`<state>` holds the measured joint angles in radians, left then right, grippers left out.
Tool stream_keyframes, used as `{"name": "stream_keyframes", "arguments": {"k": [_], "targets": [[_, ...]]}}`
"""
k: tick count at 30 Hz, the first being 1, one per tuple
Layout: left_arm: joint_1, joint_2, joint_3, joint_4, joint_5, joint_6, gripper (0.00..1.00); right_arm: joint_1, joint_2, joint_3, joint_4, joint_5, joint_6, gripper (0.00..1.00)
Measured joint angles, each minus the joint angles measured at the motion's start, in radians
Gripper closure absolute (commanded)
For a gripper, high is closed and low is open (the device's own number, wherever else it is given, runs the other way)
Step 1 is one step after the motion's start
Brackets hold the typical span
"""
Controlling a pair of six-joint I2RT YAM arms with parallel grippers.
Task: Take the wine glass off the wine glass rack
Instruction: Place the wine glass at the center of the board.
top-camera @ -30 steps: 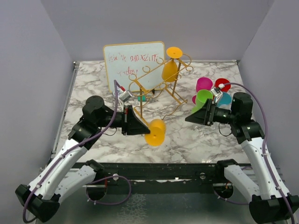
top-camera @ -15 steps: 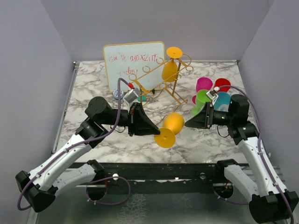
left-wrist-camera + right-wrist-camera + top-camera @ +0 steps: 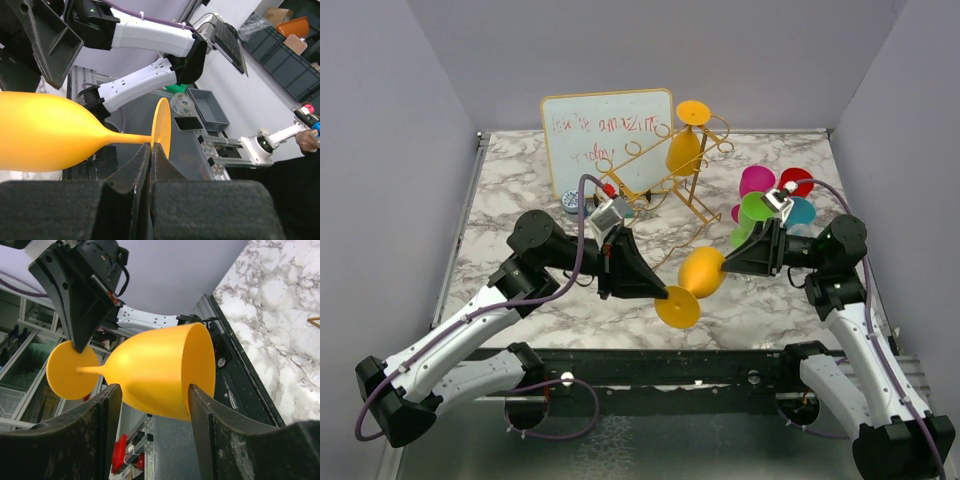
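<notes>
**Top external view: orange wine glass clear of the rack, between both grippers**

Marble worktop (image 3: pixel 520 190) fills the floor of the grey-walled cell. At its back stands a whiteboard (image 3: pixel 605 135) with red scribble. Just right of the whiteboard is the gold wire wine glass rack (image 3: pixel 670 195), with a second orange glass (image 3: pixel 683 150) hanging bowl-down from its top rail. Coloured plastic glasses (image 3: pixel 756 181) cluster near the right edge.

The wine glass (image 3: pixel 701 271) hangs on its side in the air above the near part of the worktop, well apart from the rack. Its round foot points toward the arm bases.

The left gripper (image 3: pixel 665 292) is clamped tight on the thin stem beside the foot. The right gripper (image 3: pixel 725 264) has its jaws wide on either side of the bowl. I cannot tell whether they press on it.
</notes>
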<state>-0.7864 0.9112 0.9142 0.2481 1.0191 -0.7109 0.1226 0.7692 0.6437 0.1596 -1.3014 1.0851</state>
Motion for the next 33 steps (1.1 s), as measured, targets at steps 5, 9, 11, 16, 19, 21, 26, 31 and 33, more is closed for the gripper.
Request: {"name": "stream_keyframes", "arguments": {"k": [5, 9, 11, 16, 19, 21, 26, 31, 33], "targets": [[-0.033, 0.03, 0.0, 0.035, 0.013, 0.016, 1.0, 0.0, -0.006, -0.061, 0.246, -0.021, 0.189, 0.48], [-0.041, 0.027, 0.0, 0.061, 0.027, 0.034, 1.0, 0.0, -0.01, -0.067, 0.348, -0.032, 0.282, 0.52], [-0.041, 0.023, 0.0, 0.069, 0.037, 0.047, 1.0, 0.0, -0.018, -0.066, 0.386, -0.039, 0.317, 0.53], [-0.043, 0.016, 0.0, 0.089, 0.073, 0.09, 1.0, -0.002, -0.027, -0.045, 0.449, -0.065, 0.389, 0.56], [-0.045, 0.014, 0.0, 0.094, 0.089, 0.133, 1.0, -0.002, -0.029, -0.016, 0.469, -0.075, 0.417, 0.58], [-0.046, 0.011, 0.0, 0.096, 0.098, 0.167, 1.0, -0.002, -0.032, 0.001, 0.484, -0.078, 0.437, 0.59], [-0.047, 0.006, 0.0, 0.104, 0.119, 0.242, 1.0, -0.002, -0.041, 0.033, 0.531, -0.08, 0.492, 0.65], [-0.045, 0.017, 0.0, 0.11, 0.151, 0.282, 1.0, -0.002, -0.055, 0.053, 0.547, -0.08, 0.526, 0.87], [-0.036, 0.021, -0.004, 0.108, 0.178, 0.297, 1.0, -0.002, -0.062, 0.058, 0.55, -0.08, 0.551, 0.96]]}}
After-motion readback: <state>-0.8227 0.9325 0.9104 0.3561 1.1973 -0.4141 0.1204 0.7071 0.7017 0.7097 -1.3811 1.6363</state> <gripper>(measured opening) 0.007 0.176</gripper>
